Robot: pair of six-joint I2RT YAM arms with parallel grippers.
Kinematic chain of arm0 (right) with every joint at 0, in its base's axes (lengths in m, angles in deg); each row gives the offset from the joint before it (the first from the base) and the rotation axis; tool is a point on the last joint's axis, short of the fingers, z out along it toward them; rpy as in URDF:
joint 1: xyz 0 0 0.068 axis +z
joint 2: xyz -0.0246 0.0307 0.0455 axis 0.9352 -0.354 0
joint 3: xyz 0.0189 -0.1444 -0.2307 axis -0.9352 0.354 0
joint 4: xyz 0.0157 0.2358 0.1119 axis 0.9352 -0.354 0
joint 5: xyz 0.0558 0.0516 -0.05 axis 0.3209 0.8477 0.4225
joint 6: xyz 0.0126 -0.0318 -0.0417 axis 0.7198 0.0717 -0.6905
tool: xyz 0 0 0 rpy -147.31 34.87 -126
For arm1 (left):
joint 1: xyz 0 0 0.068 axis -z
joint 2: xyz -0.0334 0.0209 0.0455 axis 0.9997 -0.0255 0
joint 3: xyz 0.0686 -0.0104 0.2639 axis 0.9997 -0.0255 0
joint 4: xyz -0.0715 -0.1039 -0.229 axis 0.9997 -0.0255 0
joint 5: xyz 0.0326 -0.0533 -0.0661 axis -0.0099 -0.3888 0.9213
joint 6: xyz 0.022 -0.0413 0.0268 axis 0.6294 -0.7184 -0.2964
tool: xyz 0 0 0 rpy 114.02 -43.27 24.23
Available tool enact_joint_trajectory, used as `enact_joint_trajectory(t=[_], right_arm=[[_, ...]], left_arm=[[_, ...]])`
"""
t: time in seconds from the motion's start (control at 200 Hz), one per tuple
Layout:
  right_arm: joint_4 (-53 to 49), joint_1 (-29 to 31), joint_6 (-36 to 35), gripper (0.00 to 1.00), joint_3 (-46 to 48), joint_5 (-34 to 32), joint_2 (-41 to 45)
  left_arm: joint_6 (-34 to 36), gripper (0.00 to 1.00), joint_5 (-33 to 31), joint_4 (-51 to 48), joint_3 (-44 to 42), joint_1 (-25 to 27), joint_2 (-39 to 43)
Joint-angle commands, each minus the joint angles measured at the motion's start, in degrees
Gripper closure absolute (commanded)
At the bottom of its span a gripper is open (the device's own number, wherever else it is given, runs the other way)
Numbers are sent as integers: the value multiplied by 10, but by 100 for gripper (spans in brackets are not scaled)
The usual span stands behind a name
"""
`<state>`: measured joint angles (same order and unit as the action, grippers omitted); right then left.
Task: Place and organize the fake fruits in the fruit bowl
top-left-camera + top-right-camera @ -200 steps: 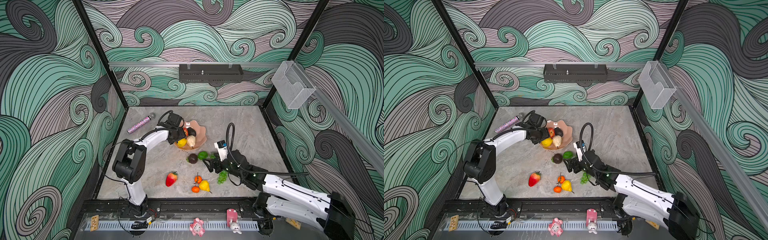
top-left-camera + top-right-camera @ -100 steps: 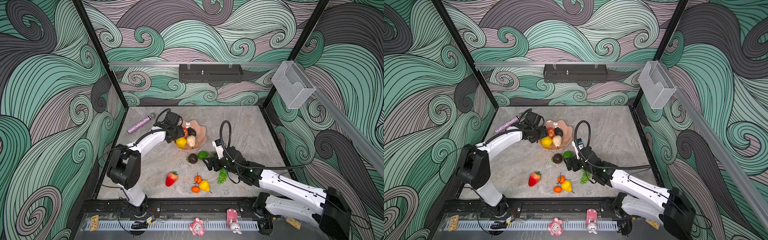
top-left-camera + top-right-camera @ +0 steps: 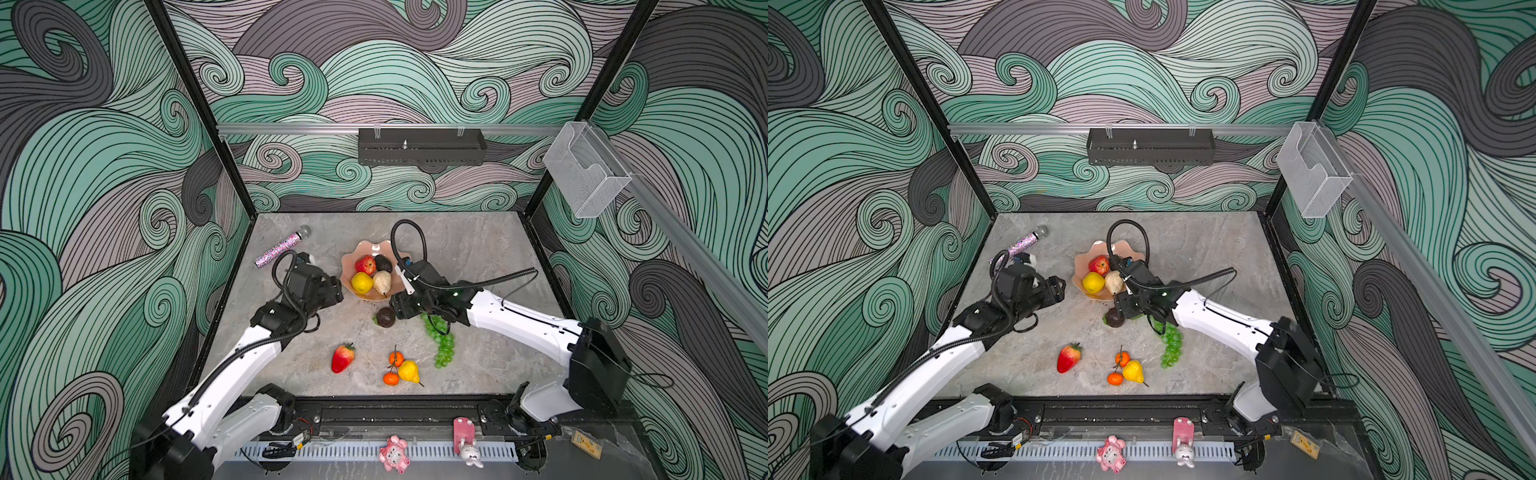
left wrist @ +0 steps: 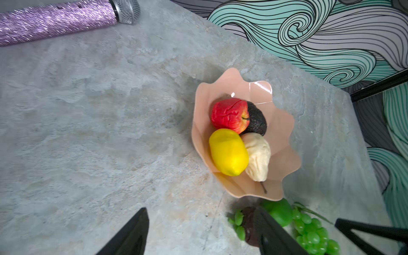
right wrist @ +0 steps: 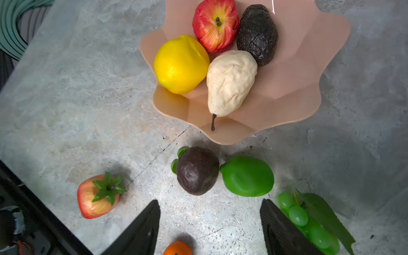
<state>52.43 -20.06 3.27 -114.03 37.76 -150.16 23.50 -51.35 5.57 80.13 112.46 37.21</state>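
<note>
As your left tool (image 3: 337,291) backs off the fruit bowl (image 5: 298,70), your right tool (image 5: 209,207) moves in.
Both stand spread and empty; the loose mangosteen (image 5: 197,171) and lime (image 5: 247,176) wait just ahead.

Grey marbled surface (image 3: 478,249), in a top view, with 12 o'clock at the back wall. Fruit bowl (image 3: 360,250) stands near the centre. From the bowl: glittery microphone (image 3: 281,247) at 10 o'clock, well apart; dark mangosteen (image 3: 385,317) at 6 o'clock, near the rim, with the lime (image 5: 247,176) just beside it; grapes (image 3: 444,349) at 5 o'clock; strawberry (image 3: 343,358) at 7 o'clock; two tangerines (image 3: 396,358) and a yellow pear (image 3: 409,371) clustered at 6 o'clock, near the front edge.
</note>
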Motion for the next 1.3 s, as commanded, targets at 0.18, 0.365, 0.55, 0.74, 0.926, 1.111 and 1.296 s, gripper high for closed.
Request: enact_joint_trajectory(t=[0.18, 0.365, 0.55, 0.74, 0.926, 1.111, 1.296], right_arm=[[-119, -3, -59, 46, -131, 6, -106], [-149, -3, -72, 56, -199, 13, -172], [-174, -3, -81, 63, -250, 1, -224], [-193, -3, -91, 66, -282, -20, -254], [-202, -4, -94, 71, -301, -24, -275], [-206, -5, -94, 74, -313, -27, -290], [-209, -8, -93, 76, -324, -29, -303]], left_arm=[[16, 20, -47, 45, -138, -6, 155], [21, 20, -31, 58, -178, -6, 198], [28, 20, -20, 73, -190, -6, 206], [27, 20, -19, 78, -192, -7, 201], [25, 20, -20, 79, -192, -6, 200], [26, 20, -20, 79, -192, -7, 198], [25, 20, -21, 78, -192, -7, 198]])
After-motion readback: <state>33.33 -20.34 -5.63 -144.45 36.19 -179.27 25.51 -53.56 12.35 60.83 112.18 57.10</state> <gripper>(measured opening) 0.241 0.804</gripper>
